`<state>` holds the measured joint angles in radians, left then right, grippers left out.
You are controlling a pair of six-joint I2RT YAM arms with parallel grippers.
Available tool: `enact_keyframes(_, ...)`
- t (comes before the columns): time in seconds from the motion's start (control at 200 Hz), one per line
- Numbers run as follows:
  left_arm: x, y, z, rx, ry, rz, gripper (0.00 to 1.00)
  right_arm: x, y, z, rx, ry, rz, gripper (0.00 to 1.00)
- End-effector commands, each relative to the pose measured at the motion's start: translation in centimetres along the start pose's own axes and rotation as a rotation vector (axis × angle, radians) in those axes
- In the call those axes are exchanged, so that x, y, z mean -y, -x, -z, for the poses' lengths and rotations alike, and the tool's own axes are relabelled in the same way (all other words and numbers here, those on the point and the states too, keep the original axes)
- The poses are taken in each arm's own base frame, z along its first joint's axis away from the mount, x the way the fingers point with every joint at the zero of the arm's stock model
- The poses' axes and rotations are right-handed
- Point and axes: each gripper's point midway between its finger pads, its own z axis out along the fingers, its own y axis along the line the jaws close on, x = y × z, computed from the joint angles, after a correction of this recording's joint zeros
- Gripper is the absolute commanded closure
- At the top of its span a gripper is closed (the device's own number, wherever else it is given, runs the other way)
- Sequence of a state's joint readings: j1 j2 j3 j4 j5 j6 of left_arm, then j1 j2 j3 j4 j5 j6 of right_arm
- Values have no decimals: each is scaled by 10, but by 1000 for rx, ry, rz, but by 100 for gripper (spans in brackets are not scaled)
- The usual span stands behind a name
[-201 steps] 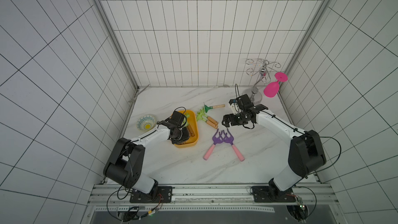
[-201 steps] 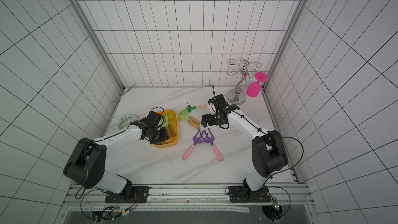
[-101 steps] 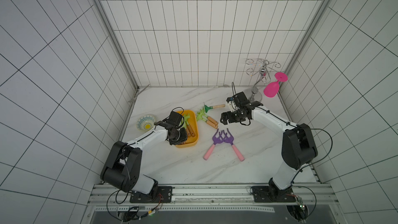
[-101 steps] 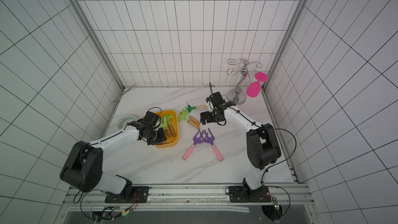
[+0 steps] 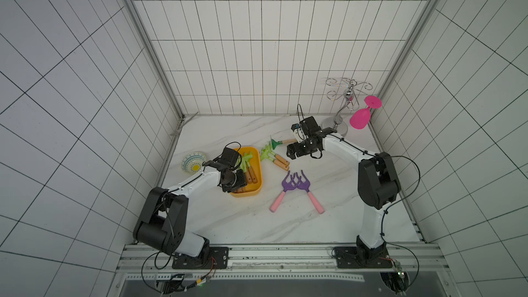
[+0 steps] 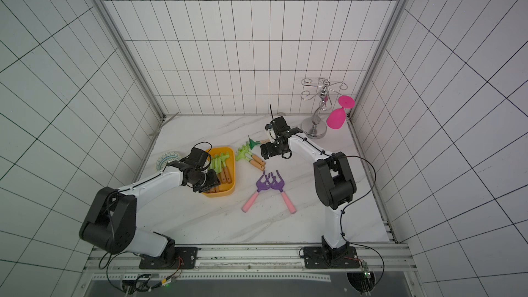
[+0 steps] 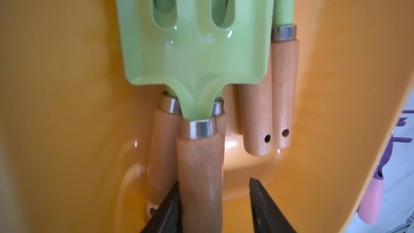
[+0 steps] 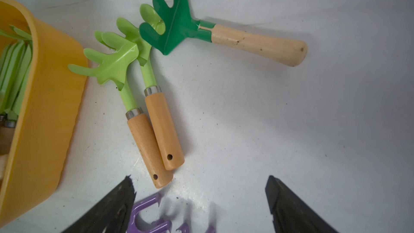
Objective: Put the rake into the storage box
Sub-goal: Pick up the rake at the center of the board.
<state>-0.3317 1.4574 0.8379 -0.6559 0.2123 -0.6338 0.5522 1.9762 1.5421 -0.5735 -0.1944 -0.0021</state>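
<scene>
The yellow-orange storage box [image 5: 255, 192] holds several light green rakes with wooden handles. My left gripper [image 7: 214, 181] is down inside it, open. One finger touches the handle [image 7: 201, 171] of the top rake [image 7: 192, 59]; the other stands clear of it. Two more light green rakes [image 8: 143, 144] lie side by side on the table just right of the box. A dark green rake [image 8: 257, 43] lies behind them. My right gripper [image 8: 199, 177] hovers open and empty over the table near these handles, as both top views show [image 5: 293, 152].
Two purple rakes with pink handles [image 5: 294, 185] lie crossed at the middle of the table. A small patterned plate [image 5: 193, 162] sits left of the box. A metal stand [image 5: 341, 110] and a pink glass [image 5: 360, 117] are at the back right.
My left gripper's jaws have parted from the rake handle inside the box. My right gripper has moved left toward the green rakes on the table.
</scene>
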Motion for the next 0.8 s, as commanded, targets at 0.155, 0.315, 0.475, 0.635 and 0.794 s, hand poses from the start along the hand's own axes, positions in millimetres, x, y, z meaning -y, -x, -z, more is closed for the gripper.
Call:
enact_keyframes(0.155, 20, 29, 65, 204, -23, -79, 48, -11, 23, -24, 18, -64, 117, 18)
enact_keyframes(0.315, 37, 42, 105, 324, -35, -154, 46, -12, 21, -34, 20, -60, 104, 25)
enact_keyframes(0.475, 38, 49, 117, 375, -24, -199, 46, -10, 18, -43, 4, -94, 133, 31)
enact_keyframes(0.635, 38, 49, 110, 365, -24, -207, 46, -8, 19, -51, -9, -109, 130, 33)
enact_keyframes(0.794, 37, 51, 111, 377, -16, -215, 46, -11, 14, -60, -38, -103, 131, 34)
